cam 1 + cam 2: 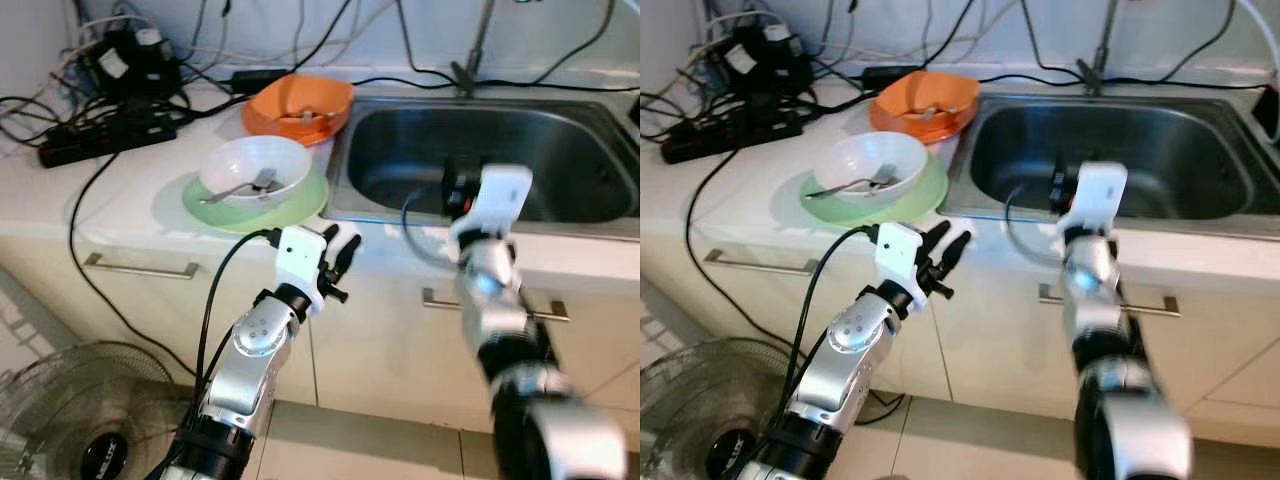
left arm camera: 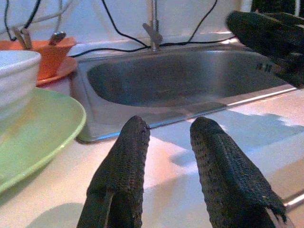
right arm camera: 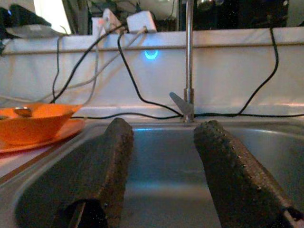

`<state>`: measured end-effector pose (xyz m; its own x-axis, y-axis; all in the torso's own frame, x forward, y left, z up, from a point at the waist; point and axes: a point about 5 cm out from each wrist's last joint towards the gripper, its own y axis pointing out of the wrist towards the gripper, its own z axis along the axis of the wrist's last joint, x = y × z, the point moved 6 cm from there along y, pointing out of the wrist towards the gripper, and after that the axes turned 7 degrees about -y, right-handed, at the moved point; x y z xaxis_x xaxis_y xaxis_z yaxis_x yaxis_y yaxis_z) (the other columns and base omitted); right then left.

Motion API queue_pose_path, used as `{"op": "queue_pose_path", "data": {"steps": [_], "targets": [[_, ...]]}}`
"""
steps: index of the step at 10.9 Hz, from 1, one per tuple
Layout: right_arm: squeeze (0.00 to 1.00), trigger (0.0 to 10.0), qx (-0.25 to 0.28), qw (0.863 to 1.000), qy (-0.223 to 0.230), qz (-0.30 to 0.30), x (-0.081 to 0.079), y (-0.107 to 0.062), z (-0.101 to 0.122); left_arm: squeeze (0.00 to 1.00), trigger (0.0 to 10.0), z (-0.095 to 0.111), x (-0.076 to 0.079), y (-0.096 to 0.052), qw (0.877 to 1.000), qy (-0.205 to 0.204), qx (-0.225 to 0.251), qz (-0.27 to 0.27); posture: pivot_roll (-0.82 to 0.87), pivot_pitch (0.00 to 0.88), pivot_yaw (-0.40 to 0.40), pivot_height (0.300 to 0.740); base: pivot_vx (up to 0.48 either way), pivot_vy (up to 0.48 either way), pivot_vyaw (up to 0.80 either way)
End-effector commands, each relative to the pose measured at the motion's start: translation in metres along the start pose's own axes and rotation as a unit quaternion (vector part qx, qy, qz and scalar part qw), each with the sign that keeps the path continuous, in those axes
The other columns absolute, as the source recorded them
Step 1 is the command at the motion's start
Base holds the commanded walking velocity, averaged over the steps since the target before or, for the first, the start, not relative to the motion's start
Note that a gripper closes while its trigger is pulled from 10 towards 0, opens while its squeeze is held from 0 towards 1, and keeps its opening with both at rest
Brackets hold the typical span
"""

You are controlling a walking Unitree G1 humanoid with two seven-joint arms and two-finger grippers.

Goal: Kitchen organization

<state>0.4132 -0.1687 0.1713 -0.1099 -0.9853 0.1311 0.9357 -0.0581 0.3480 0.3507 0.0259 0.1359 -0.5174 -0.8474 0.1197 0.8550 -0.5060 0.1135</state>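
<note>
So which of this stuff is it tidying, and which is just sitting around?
For the job:
white bowl with a fork, on the green plate
orange bowl
sink

Lying about:
power strip and cables
fan on the floor

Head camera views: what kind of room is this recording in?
Most likely a home kitchen: a stainless steel sink with a faucet set in a white counter, used bowls stacked beside it, and drawers below.
</note>
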Motion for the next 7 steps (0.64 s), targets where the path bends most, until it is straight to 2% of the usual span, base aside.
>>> {"op": "queue_pose_path", "data": {"steps": [1, 2, 4, 7], "targets": [[0.0, 10.0, 0.019, 1.0, 0.004, 0.022, -0.016, -0.009, 0.005, 0.0, 10.0, 0.002, -0.009, 0.001, 1.0, 0.009, 0.007, 0.021, 0.04, 0.0, 0.081, 0.74, 0.0, 0.0, 0.0], [0.0, 10.0, 0.013, 0.999, 0.013, 0.034, -0.026, -0.023, 0.0, 0.0, 10.0, 0.003, -0.013, 0.0, 0.999, 0.009, 0.011, 0.029, 0.04, 0.0, 0.079, 0.74, 0.0, 0.0, 0.0], [0.0, 10.0, 0.005, 0.999, 0.025, 0.047, -0.035, -0.041, 0.0, 0.0, 10.0, 0.004, -0.018, -0.001, 0.999, 0.012, 0.017, 0.043, 0.04, 0.0, 0.077, 0.74, 0.0, 0.0, 0.0], [0.0, 10.0, -0.006, 0.999, 0.024, 0.043, -0.036, -0.043, -0.001, 0.0, 10.0, 0.011, -0.025, -0.001, 0.997, 0.025, 0.036, 0.066, 0.05, 0.0, 0.074, 0.74, 0.0, 0.0, 0.0]]}}
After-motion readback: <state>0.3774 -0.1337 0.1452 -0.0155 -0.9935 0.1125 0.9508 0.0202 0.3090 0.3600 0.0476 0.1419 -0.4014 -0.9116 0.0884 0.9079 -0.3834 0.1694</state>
